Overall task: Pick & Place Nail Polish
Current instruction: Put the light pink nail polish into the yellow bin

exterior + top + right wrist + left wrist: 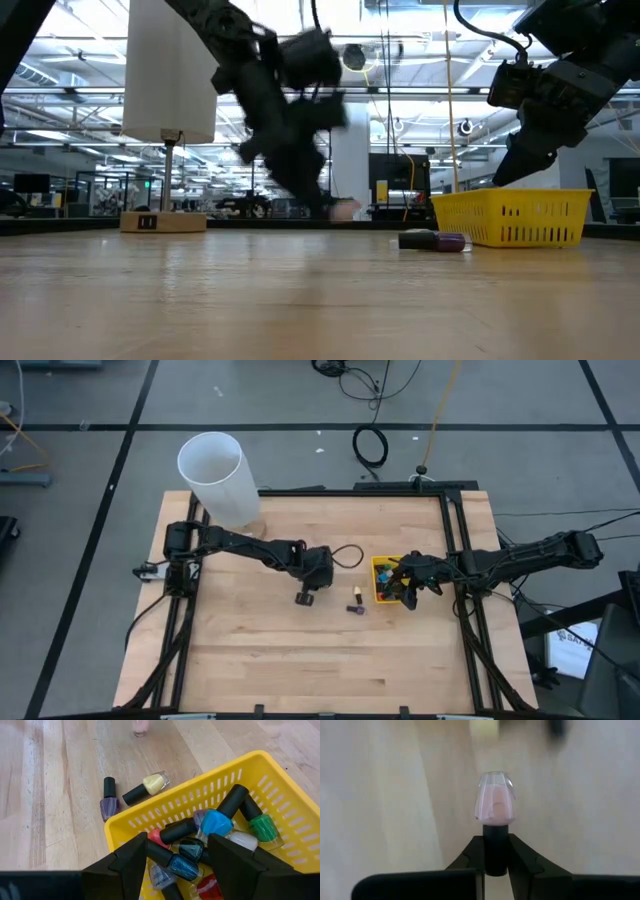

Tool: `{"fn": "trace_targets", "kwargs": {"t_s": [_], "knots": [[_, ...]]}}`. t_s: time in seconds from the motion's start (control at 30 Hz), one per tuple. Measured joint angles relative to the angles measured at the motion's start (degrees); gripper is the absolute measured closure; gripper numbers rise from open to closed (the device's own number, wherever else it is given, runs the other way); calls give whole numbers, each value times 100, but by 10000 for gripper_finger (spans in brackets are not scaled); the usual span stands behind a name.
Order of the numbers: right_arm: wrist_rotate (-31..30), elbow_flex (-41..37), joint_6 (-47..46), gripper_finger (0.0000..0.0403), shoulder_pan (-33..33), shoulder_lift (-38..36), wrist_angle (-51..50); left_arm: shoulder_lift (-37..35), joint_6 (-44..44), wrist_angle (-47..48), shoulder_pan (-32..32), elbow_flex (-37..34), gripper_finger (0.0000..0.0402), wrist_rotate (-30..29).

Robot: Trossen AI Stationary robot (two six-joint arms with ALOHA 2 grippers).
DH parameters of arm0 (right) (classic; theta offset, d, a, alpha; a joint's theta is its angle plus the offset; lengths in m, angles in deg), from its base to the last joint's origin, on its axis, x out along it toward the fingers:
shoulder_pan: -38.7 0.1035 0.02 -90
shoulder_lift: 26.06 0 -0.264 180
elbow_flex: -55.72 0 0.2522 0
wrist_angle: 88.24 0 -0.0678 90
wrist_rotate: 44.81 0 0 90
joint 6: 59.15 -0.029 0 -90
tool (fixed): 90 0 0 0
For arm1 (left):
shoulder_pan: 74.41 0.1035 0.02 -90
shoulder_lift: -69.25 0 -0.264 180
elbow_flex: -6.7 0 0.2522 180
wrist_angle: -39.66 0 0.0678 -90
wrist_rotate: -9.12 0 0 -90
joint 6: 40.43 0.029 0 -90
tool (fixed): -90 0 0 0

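My left end effector (495, 862) is clenched on the cap of a pink bottle (494, 800), long axis running straight out from the fingers. The bin (379, 582) lies at three o'clock across the surface — right end effector (177, 857) hovers released over it.

My two arms are dark, nearly black, built of slim jointed segments with bulkier housings at the wrists. A thin black cable loops beside my left wrist. My fingers (131, 862) are matte black, angular wedges with flat, sharp-edged faces.
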Motion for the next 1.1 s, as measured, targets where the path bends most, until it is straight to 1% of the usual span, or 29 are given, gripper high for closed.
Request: {"fn": "trace_targets", "kwargs": {"t_s": [0.07, 0.2, 0.33, 0.4, 0.5, 0.6, 0.67, 0.73, 0.8, 0.9, 1.0, 1.1], "knots": [[-2, -2, 2, 206, 0, -2, 57, -125, -93, -555, 0, 21, 366, 237], [-2, -2, 34, 206, 0, -60, 240, -109, -292, -1726, -13, 22, 366, 718], [-7, -2, 196, 206, 0, -244, 350, -130, -453, -3022, -73, -84, 366, 808], [-9, -2, 288, 206, 1, -370, 296, -132, -739, -3954, -79, -344, 366, 938], [-30, -4, 407, 206, 0, -548, 287, -124, -1252, -5522, -49, -941, 366, 1063], [-38, -4, 567, 206, 1, -666, 355, -124, -1635, -6778, 9, -1570, 366, 785], [-68, -7, 705, 206, 0, -676, 531, -113, -1866, -7540, 18, -1860, 366, 581], [-173, -7, 812, 206, 1, -646, 934, -125, -1928, -8111, -53, -1991, 366, 457], [-185, -23, 990, 206, 0, -584, 1540, -137, -1928, -8323, -150, -2027, 366, 391], [-169, -215, 1460, 206, -2, -407, 2951, -133, -1800, -8374, -289, -2003, 366, 365], [-161, -486, 1866, 206, -2, -108, 4460, -135, -1610, -8418, -387, -1968, 366, 190], [-52, -599, 2227, 198, -1, 290, 5486, -133, -1564, -8400, -420, -1968, 366, 29]]}}
